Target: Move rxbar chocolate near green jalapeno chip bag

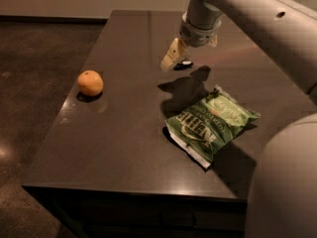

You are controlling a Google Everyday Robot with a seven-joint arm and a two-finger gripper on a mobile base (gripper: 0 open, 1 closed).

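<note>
Hovering at 1 rxbar chocolate, the hand, grip unclear, sits beyond 1 green jalapeno chip bag and 1 orange.

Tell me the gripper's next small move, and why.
Probably ease the gripper down onto the rxbar chocolate to grasp it. The gripper hovers right at the bar, which lies partly hidden behind it and well apart from the green jalapeno chip bag.

The hand hangs over the far surface; open room lies between it and the green jalapeno chip bag; the orange sits well apart.
</note>
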